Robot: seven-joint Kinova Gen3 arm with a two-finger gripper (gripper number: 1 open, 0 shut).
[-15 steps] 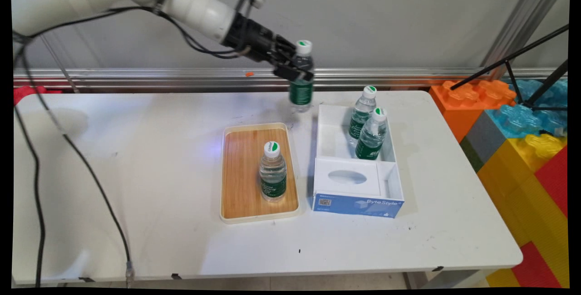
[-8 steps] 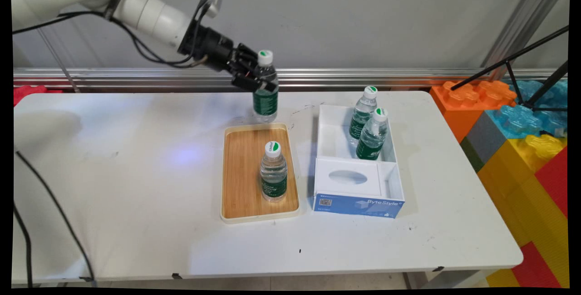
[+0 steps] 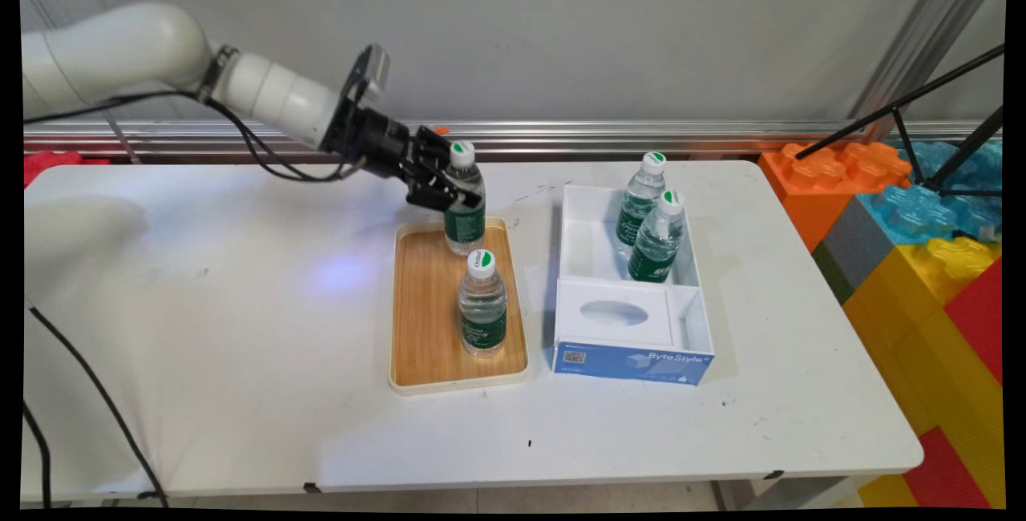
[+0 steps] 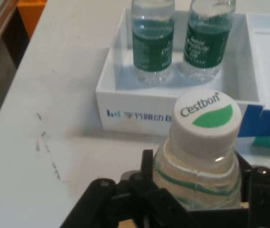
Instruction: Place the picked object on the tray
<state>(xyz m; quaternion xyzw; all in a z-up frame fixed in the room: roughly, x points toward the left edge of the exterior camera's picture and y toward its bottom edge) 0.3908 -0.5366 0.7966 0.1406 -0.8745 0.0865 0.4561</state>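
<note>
Gripper point(image 3: 449, 191) clamped on bottle point(image 3: 464, 208) over tray's point(image 3: 417, 308) far edge; one bottle point(image 3: 482, 308) on tray, two point(image 3: 648, 216) in box point(image 3: 694, 296).

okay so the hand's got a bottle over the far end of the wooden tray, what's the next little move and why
Probably lower it straight down. The hand grips the held bottle upright over the tray's far end, clear of the standing bottle; whether its base touches is unclear.
</note>
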